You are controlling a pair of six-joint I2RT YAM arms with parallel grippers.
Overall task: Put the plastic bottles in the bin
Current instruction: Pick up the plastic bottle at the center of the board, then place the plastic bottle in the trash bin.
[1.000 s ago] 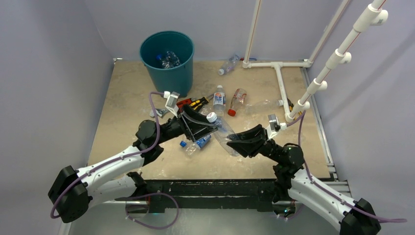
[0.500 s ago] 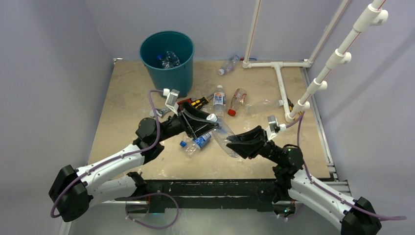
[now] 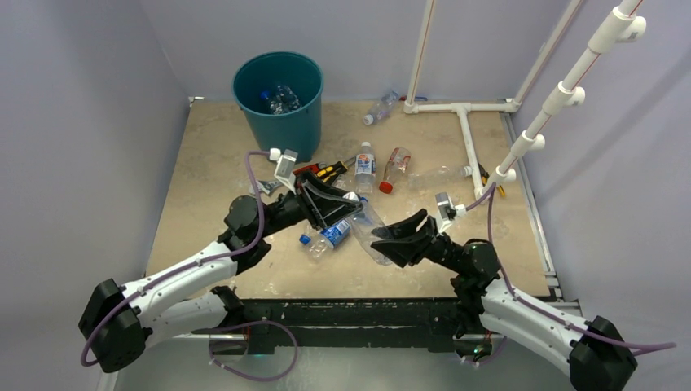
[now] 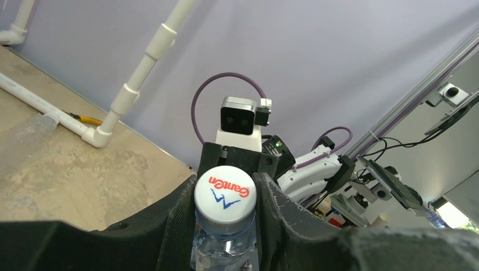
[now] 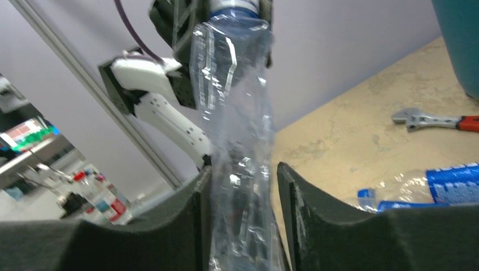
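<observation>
Arms sharing a bottle (image 5: 231, 90)
Left gripper (image 4: 225, 195) is clamping the capped neck; right gripper (image 5: 240, 180) is straddling the body, seemingly spread.

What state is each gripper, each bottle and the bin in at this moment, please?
left gripper: shut on the held bottle at its cap end.
held bottle: crumpled, capped, off the table.
right gripper: fingers flank the held bottle; grip unclear.
bin: upright, holding some bottles.
blue-label bottle: lying on the table, capped.
red-cap bottle: lying, capped.
</observation>
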